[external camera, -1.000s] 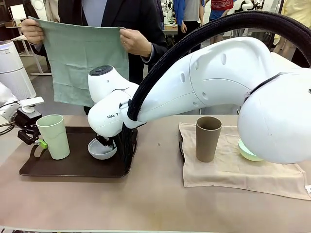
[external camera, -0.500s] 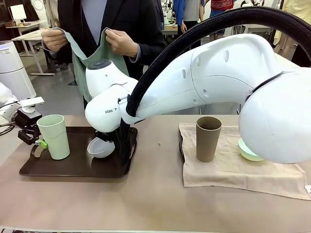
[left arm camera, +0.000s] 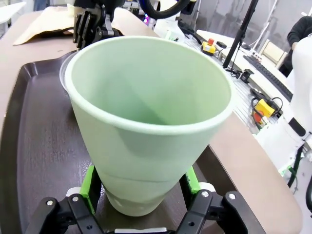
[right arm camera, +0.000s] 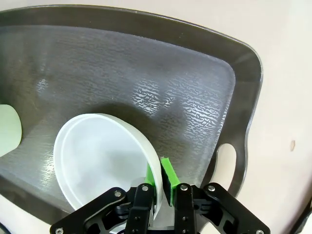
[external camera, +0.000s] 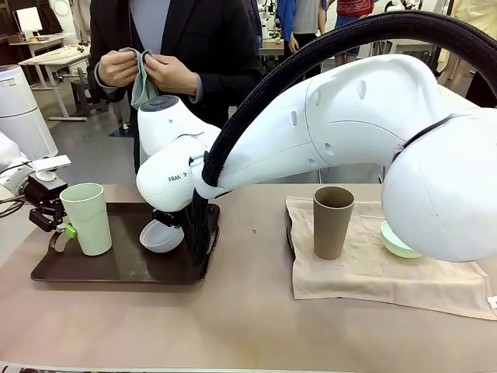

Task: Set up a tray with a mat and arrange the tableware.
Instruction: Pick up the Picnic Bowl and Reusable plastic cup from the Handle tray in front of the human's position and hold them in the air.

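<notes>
Across the table a person bunches a green cloth. Right claw pinches the white bowl rim, tilting it on the tray, probably for clearing. Left claw brackets the pale green cup, pads seemingly just apart.

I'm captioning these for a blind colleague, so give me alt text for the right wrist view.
The right gripper has its jaws shut on the rim of a white bowl, which is tilted above a dark brown tray. The tray sits on a beige table, and a sliver of pale green cup shows at the left edge.
</notes>
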### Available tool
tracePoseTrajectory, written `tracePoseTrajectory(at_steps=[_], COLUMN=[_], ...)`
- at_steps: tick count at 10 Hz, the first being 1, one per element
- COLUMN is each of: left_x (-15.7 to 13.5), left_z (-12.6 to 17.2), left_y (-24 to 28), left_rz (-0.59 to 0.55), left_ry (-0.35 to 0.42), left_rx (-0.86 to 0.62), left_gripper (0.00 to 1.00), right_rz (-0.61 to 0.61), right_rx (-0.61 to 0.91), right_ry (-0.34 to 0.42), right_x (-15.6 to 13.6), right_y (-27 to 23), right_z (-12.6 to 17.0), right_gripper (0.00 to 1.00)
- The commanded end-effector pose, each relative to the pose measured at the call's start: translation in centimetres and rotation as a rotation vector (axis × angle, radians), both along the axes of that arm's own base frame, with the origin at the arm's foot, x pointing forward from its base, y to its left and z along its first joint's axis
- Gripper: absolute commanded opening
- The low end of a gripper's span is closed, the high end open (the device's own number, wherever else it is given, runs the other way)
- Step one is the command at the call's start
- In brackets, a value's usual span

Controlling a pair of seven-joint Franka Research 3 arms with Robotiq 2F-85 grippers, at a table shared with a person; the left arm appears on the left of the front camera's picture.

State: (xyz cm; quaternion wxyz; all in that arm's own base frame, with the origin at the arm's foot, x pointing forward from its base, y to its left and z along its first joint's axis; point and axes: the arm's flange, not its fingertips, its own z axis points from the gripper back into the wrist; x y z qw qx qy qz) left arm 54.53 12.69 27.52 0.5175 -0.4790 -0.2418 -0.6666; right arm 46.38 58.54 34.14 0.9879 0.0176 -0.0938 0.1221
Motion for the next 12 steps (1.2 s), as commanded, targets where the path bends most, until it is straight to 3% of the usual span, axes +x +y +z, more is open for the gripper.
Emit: tracePoseTrajectory(at_steps=[1,4,9,10,11,12], left_x=[0.2,-0.6,-4.5,-5.0,-5.2,-4.2], left_z=[0.5,4.9,18.5,20.2,20.8,19.6], left_y=[0.2,1.3,2.0,1.7,1.8,2.6], left_rz=[-0.005,0.003,0.035,0.040,0.060,0.005], left_ry=[0.019,-0.031,-0.186,-0.210,-0.220,-0.203], left_rx=[-0.039,-0.115,-0.111,-0.093,-0.099,-0.102], left_gripper=[0.00,0.00,0.00,0.00,0.00,0.00], right_rz=[-0.004,0.015,0.025,0.031,0.032,0.026], right_rx=[-0.030,0.050,0.169,0.176,0.168,0.186], right_ry=[0.031,0.019,-0.210,-0.211,-0.167,-0.203], right_x=[0.4,-0.5,-5.3,-5.7,-5.3,-4.8], right_y=[-0.4,-1.4,-3.8,-4.2,-4.8,-3.1], right_z=[-1.1,2.9,19.2,20.5,19.9,21.6], right_gripper=[0.04,0.04,0.04,0.04,0.04,0.04])
